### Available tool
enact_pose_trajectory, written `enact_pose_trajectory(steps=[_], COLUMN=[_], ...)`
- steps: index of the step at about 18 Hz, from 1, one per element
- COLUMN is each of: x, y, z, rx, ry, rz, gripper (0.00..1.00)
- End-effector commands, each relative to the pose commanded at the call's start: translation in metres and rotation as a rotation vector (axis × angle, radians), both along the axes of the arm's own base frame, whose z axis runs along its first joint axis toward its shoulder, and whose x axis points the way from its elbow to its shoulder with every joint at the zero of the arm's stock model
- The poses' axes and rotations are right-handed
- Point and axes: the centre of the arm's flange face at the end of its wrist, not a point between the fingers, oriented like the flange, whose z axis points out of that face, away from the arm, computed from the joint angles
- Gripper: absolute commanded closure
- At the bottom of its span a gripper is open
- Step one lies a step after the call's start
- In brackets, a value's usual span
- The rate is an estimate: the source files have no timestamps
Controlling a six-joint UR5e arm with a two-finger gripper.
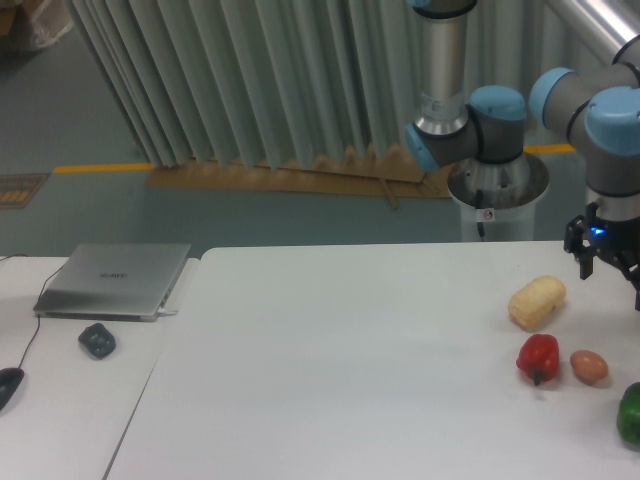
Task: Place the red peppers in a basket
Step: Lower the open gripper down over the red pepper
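The red pepper [538, 357] is small and glossy with a short dark stem, and it lies on the white table [350, 370] near the right side. My gripper [611, 272] hangs above the table's far right edge, behind and to the right of the pepper and well apart from it. Its fingers [586, 262] are spread, with nothing between them, and the right one is partly cut off by the frame edge. No basket is in view.
A pale yellow bread-like lump [537, 301] lies behind the pepper, an orange-brown egg-shaped item [589, 366] right beside it, and a dark green pepper [630, 414] at the right edge. A closed laptop [115, 280], a dark small object [97, 340] and a mouse [8, 385] sit on the left table.
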Motion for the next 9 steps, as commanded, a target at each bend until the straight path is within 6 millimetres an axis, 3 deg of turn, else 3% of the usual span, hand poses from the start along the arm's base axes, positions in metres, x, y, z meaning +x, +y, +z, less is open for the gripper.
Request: enact_pose_trajectory(steps=[1, 3, 6, 9], x=[0.008, 0.004, -0.004, 0.000], y=[0.011, 0.020, 0.021, 0.016], z=[-0.001, -0.004, -0.007, -0.009], rx=[0.020, 0.073, 0.123, 0.140], ry=[0.012, 0.051, 0.079, 0.044], rz=[0.110, 0.277, 0.593, 0.668], gripper=[0.00, 0.00, 0.00, 0.00])
